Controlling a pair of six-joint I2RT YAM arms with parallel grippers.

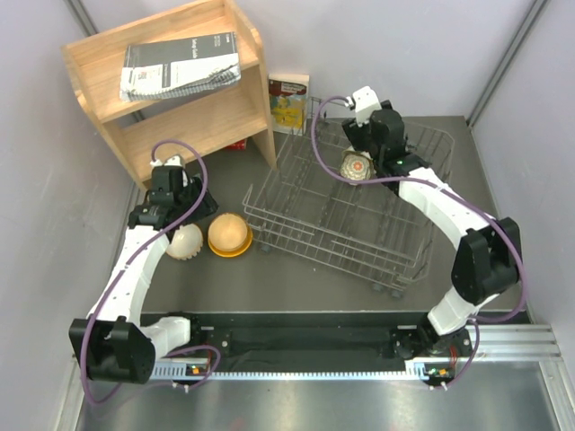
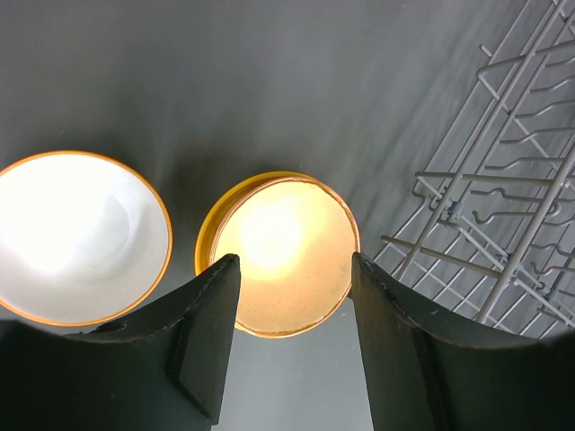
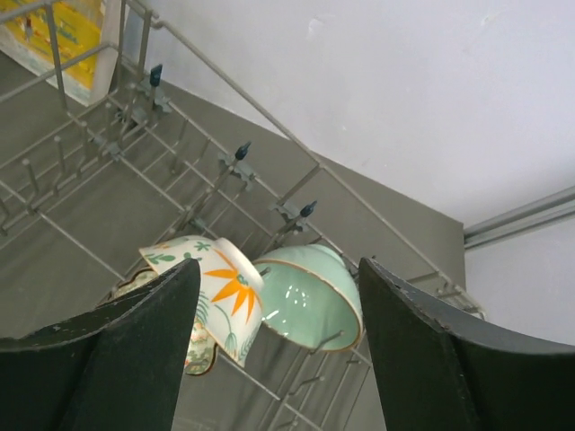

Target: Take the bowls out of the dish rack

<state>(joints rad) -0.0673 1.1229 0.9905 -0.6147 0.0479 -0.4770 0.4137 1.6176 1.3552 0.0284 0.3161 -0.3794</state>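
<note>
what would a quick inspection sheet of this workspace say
surface: dark grey table, no spills seen
job's things: dish rack holds floral bowl and teal bowl; orange-yellow bowl and pale bowl sit on the table beside it
clutter: wooden shelf with booklet on top; small book against the wall
grippers: left gripper open above the table bowls; right gripper open, facing the racked bowls
cables: purple cables loop off both wrists; the right one passes over the rack
surroundings: plain walls; metal rail at near edge

Dish rack (image 1: 346, 217): bare grey metal wire. Teal bowl (image 3: 310, 301): smooth, glossy glaze. Shelf (image 1: 193, 115): pale wood. Table (image 1: 296, 285): matt dark grey.
</note>
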